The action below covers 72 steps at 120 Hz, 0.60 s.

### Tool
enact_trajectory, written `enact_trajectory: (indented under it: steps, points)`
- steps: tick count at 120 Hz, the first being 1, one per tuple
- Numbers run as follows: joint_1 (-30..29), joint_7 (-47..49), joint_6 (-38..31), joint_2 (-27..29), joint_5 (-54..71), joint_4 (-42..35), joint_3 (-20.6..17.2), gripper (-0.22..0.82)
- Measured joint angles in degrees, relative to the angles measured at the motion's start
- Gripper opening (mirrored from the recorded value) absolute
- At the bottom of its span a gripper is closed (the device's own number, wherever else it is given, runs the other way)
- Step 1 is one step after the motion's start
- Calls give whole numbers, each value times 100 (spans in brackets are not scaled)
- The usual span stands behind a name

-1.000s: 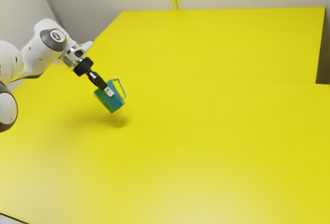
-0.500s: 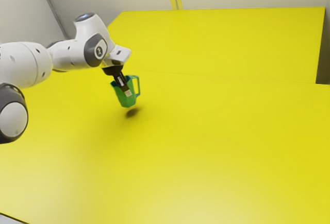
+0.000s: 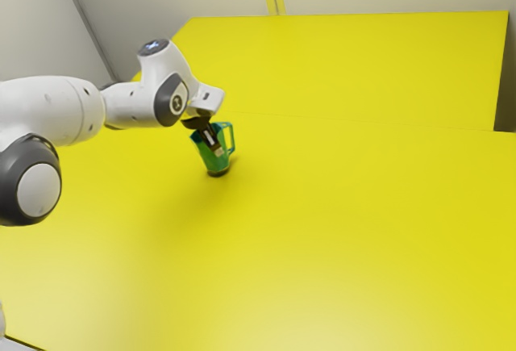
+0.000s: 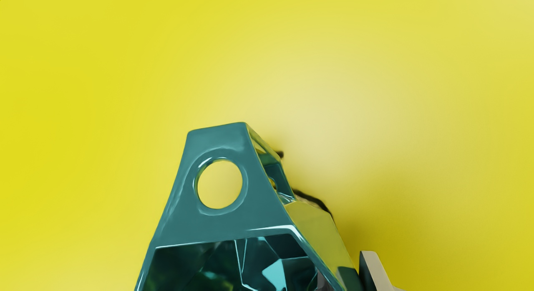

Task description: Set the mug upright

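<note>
Exterior view: the mug (image 3: 211, 165) is just left of the exterior view's centre, its mouth upward and its body leaning a little, top toward the exterior view's left. A dark shadow (image 3: 218, 174) lies right under its base – whether that base touches the table (image 3: 363, 206) is hard to tell. The handle (image 3: 233, 137) sticks out from the mug toward the exterior view's right. The arm (image 3: 60, 109) comes in from the exterior view's left of the mug, and the gripper (image 3: 217, 151) points down at it, pinching it. The wrist view has one finger (image 4: 376, 270) against the mug's outer wall; the other is hard to make out. The handle's round hole lies beside the mug's mouth, with table seen through it.
</note>
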State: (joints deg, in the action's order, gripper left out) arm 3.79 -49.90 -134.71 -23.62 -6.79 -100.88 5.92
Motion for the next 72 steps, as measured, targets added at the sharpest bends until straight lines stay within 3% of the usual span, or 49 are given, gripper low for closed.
enact_trajectory:
  steps: [48, 72]
  points:
    - [-13, 212, -120, -134, 1, 10, -10, -17]
    - [17, 194, -70, -88, -2, 16, -5, 26]
